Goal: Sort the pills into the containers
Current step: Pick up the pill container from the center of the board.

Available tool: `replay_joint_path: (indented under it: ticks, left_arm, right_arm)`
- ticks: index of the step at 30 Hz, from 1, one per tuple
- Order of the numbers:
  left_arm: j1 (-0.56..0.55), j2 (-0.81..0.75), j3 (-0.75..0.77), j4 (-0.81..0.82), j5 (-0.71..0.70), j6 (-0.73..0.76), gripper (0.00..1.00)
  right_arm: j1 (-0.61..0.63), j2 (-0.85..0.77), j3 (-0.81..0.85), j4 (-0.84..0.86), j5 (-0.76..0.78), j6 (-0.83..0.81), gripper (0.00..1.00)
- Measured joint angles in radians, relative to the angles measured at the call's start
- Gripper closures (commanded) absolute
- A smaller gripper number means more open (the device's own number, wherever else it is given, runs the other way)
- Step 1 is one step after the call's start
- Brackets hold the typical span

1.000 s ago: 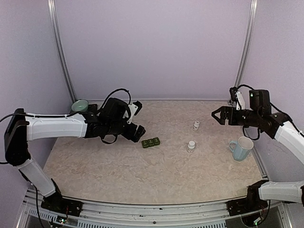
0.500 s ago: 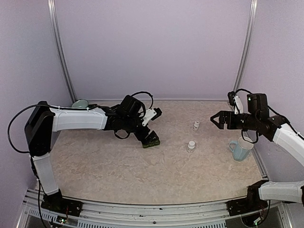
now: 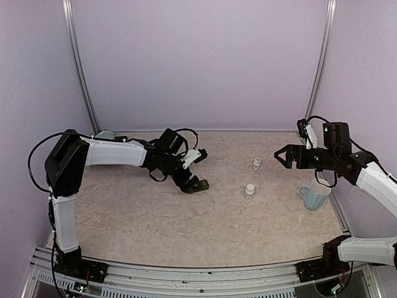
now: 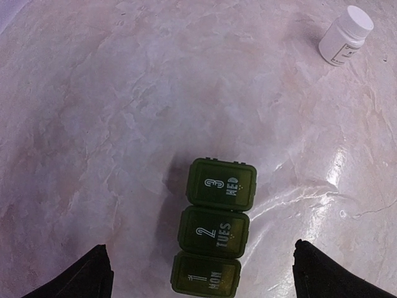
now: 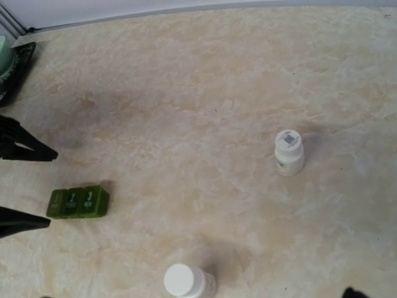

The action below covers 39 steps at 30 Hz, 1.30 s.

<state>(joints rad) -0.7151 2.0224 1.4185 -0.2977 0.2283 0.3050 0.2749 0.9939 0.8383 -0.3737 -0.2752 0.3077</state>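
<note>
Checker: Target spot relative to the left hand (image 3: 191, 181)?

Tagger: Containers (image 4: 214, 236) lie flat on the bench (image 3: 155, 230), directly under and just ahead of it. In the wrist view they are centred between the two fingers (image 4: 87, 276). No contact visible. The hand is spread wide and holds nothing.

Checker: Long axis?

Tagger: It runs straight away from the hand, along the reach line, so crosswise to the line the fingers close on. MON cell sits nearest the palm, TUES in the middle, WED farthest out. All three lids are down, labels facing up.

Checker: So what would a close catch?

Tagger: Likely the short width, at the MON end. Judgement only. The strip looks light and may pivot or skid if one finger lands first.

Checker: Right hand (image 3: 278, 156)?

Tagger: It is spread too, and empty. It hovers well apart from the strip, which shows far out and low to the left in its own view. One white bottle (image 5: 289, 152) stands ahead of that hand, and a second bottle (image 5: 186, 282) is closer in.

Checker: Nearer arm?

Tagger: Left, clearly. It looks set to handle the strip. No loose pills are visible, and whether the bottles hold them cannot be told.
</note>
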Motion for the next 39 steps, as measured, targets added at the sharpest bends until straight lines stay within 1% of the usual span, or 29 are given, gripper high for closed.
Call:
replay_joint_path:
  ticks: [3,11,17,21,25,27,31,34,36,39]
  left_arm:
    - [-0.001,0.001,0.0,-0.004,-0.001,0.016,0.02]
    - [-0.001,0.043,0.0,-0.013,-0.027,0.05,0.07]
    - [0.0,0.064,0.0,-0.025,-0.026,0.068,0.19]
    - [0.001,0.066,0.0,-0.025,-0.014,0.072,0.23]
    - [0.001,0.074,0.0,-0.026,-0.002,0.08,0.33]
    - [0.001,0.081,0.0,-0.031,0.0,0.084,0.35]
    - [0.001,0.093,0.0,-0.041,0.001,0.085,0.48]
    - [0.001,0.094,0.0,-0.043,0.004,0.084,0.59]
    - [0.001,0.094,0.0,-0.043,0.008,0.08,0.63]
    - [0.001,0.094,0.001,-0.043,0.014,0.073,0.64]
  right_arm:
    - [0.0,0.0,0.0,0.003,-0.004,0.0,0.0]
    - [0.0,0.005,0.0,0.005,-0.014,0.0,0.0]
    - [0.0,0.005,-0.006,0.006,-0.018,0.001,0.0]
    - [0.0,0.005,-0.006,0.006,-0.018,0.001,0.0]
    - [0.0,0.005,-0.012,0.008,-0.018,0.001,0.0]
    - [0.0,0.005,-0.017,0.009,-0.017,0.001,0.0]
    - [0.0,0.005,-0.019,0.009,-0.017,0.001,0.0]
    - [0.0,0.005,-0.019,0.01,-0.017,0.001,0.0]
    - [0.0,0.005,-0.019,0.011,-0.019,0.001,0.0]
    - [0.0,0.004,-0.023,0.019,-0.031,0.005,0.0]
